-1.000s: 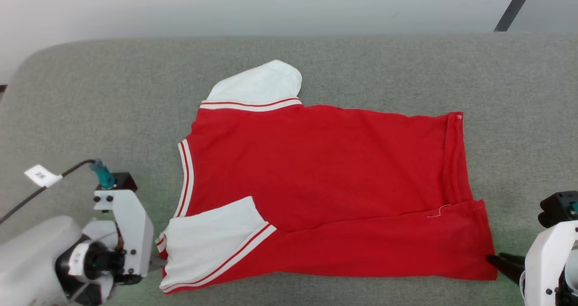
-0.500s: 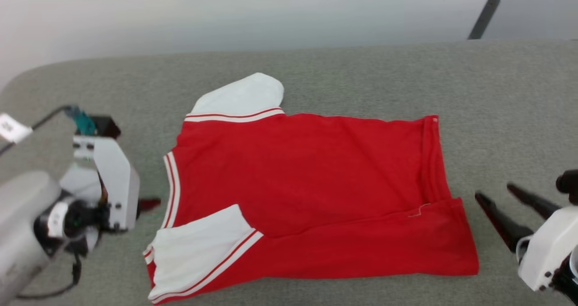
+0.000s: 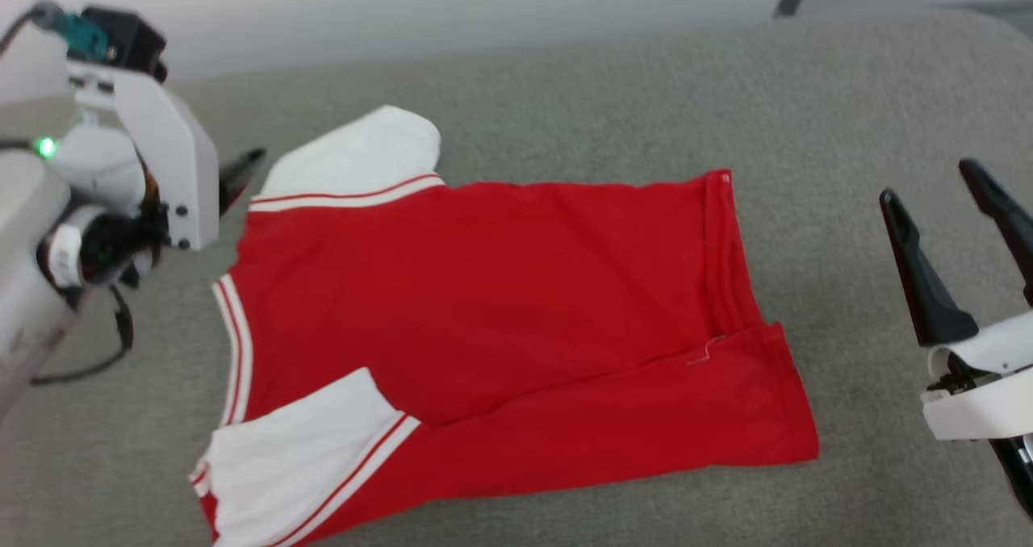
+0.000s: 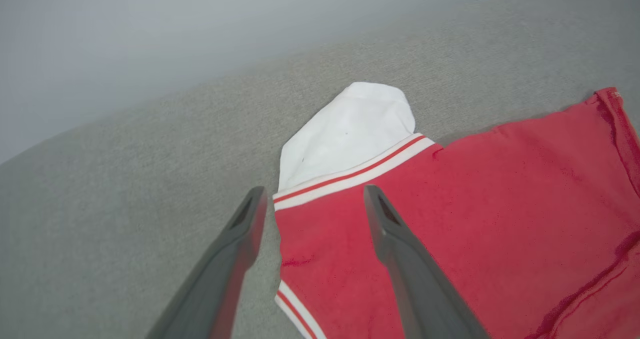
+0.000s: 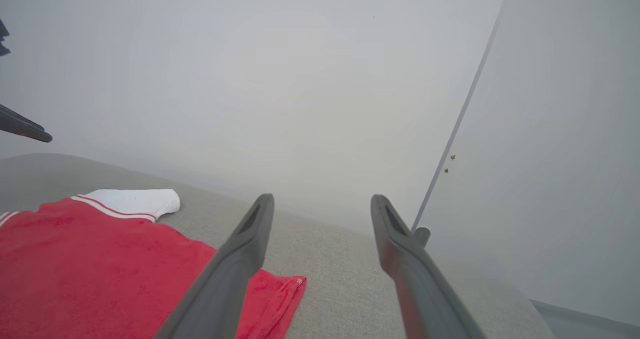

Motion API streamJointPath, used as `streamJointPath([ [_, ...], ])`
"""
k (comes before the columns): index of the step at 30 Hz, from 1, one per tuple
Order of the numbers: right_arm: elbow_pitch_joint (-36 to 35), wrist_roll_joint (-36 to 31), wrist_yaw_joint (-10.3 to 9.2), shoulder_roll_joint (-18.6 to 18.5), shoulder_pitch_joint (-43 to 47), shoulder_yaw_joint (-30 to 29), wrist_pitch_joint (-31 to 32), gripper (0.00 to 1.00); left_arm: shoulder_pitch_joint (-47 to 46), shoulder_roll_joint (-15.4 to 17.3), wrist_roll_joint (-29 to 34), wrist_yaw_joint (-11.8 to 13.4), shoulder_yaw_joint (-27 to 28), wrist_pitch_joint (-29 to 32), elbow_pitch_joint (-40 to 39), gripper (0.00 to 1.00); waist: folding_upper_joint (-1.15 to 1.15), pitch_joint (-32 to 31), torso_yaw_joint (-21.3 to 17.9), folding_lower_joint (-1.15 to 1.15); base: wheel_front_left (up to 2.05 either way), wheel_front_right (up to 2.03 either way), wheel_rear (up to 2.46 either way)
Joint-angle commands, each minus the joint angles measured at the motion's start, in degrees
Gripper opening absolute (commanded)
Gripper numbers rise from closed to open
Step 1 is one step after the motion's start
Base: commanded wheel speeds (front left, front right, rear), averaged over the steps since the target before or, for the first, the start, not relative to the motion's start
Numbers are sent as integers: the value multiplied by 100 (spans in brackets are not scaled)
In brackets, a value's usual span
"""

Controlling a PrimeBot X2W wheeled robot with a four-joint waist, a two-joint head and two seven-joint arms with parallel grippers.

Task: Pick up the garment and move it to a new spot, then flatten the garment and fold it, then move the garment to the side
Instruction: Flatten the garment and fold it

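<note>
Two grippers spread wide and empty, left gripper (image 4: pixel 314 191) poised over the far white-panelled corner of the garment (image 3: pixel 500 305), right gripper (image 3: pixel 928 182) well apart from its hem, red cloth lying partly folded on a grey cushioned surface (image 3: pixel 581 87)

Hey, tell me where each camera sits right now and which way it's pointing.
Left wrist: on the left arm, looking along the open left gripper at the white-trimmed corner of the jersey on the grey surface.
Right wrist: on the right arm, looking along the open right gripper past the jersey's hem to a pale wall.
Head: up high, looking down on the jersey, a gripper at each side.
Shared: all three see the jersey.
</note>
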Motion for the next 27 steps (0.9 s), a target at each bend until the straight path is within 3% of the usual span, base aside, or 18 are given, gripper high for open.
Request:
streamJointPath([
  [1,9,-65,-7,84,-96,-14,-200,100,-171,-59,69,-124,24,-49,166,100,0,319,-254,0,0,0,0],
  [12,192,-7,-7,391,-271,46,-693,100,-1067,-273,316,-748,-141,622,1412,100,0,1111,-671,0,0,0,0],
  [27,387,146,-7,427,-399,90,-921,100,-1394,-479,312,-889,-311,1331,2436,100,0,1551,-850,0,0,0,0],
])
